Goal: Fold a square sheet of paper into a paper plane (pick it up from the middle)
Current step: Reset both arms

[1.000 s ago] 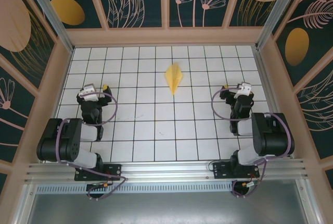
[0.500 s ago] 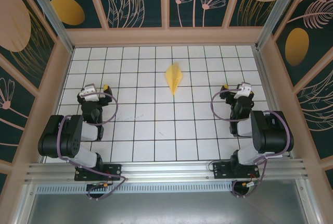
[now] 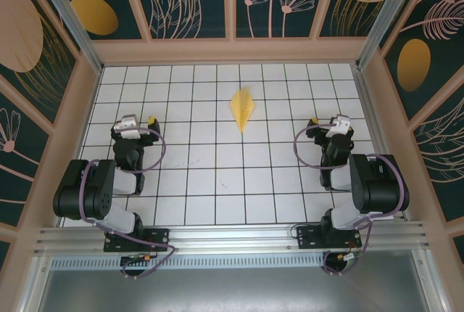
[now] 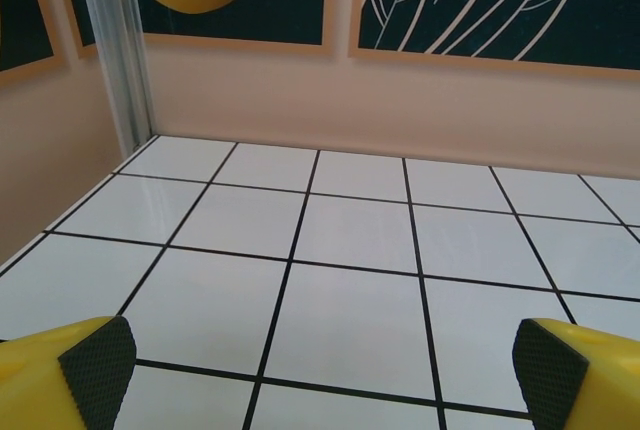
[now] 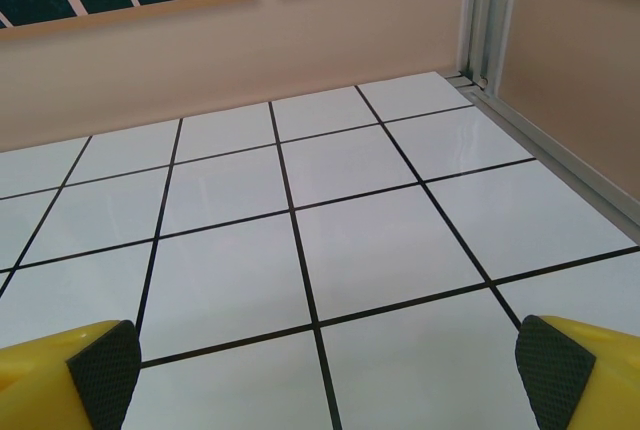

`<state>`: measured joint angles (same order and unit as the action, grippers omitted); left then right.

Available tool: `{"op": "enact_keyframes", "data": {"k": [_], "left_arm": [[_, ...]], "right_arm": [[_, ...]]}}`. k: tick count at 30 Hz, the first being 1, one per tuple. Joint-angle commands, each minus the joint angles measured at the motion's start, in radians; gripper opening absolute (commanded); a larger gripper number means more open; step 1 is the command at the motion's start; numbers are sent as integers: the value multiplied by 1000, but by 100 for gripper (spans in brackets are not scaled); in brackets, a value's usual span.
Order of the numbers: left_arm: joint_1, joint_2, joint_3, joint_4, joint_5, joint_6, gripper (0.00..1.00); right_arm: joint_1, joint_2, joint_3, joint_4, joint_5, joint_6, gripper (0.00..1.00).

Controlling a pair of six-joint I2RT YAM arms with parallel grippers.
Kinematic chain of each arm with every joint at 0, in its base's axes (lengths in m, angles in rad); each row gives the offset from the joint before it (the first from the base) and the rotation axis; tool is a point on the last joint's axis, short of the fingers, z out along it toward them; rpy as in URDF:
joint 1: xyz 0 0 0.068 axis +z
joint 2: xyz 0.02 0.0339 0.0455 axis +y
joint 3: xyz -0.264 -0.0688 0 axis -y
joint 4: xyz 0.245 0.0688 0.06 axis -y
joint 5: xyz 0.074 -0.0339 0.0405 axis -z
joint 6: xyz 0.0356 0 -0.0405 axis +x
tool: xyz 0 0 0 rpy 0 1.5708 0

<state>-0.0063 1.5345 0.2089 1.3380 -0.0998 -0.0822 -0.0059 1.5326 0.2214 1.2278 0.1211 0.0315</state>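
**Ana:** Yellow paper first: where is it lying?

**Ben:** The paper plane (image 3: 242,109) lies flat on the white gridded tabletop (image 3: 217,181). It is in the far half, roughly midway between left and right. It is a narrow creased dart, with its slimmer point aimed at the near edge.

**Ana:** Is either claw touching it?

**Ben:** No. The left claw (image 3: 133,120) sits low over the left side of the tabletop and the right claw (image 3: 330,123) over the right side. The plane lies between them but farther back, well apart from both.

**Ana:** How do the jaws stand?

**Ben:** Wide on both arms, and neither is holding anything. In the left wrist view the left claw (image 4: 325,360) has its two yellow fingers pushed out to the bottom corners. Their black textured pads (image 4: 97,370) face each other across bare white tiles. The right claw (image 5: 320,365) looks the same, with its pads (image 5: 105,370) far apart over tiles and black grid lines.

**Ana:** What lies ahead of each camera?

**Ben:** The left wrist faces the beige far wall (image 4: 400,100), with a silver corner post (image 4: 118,50) on the left. The right wrist also faces a beige wall, with a silver post (image 5: 490,20) on the right.
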Motion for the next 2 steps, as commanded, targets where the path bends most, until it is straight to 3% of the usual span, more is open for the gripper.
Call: {"op": "enact_keyframes", "data": {"k": [1, 2], "left_arm": [[6, 7, 14, 8, 22, 14, 99], [6, 6, 11, 8, 22, 15, 99]], "right_arm": [[-5, 9, -3, 49, -23, -2, 99], [-5, 8, -5, 50, -23, -2, 99]]}}
